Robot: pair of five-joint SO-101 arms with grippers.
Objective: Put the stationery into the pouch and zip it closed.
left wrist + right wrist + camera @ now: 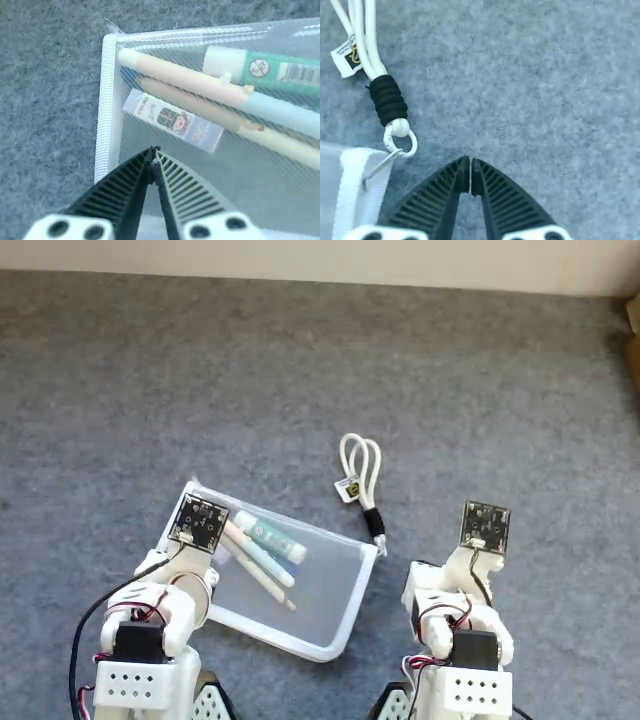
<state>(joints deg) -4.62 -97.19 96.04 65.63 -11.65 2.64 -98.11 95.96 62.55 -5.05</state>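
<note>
Clear pouch (335, 602) on the grey counter (450, 390), pens (258, 565) and glue stick (272, 536) inside; left tool (152, 156), pressed together, hangs over its end, and right tool (470, 164), likewise together, sits just beside the corded zip pull (388, 100), which it should probably part and pinch while left pins the pouch.

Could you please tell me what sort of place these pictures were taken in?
Probably a tabletop robot workstation: a grey felt-like surface covers the table, a left arm and a right arm stand side by side at its near edge, and a clear pouch of stationery lies on it.
</note>
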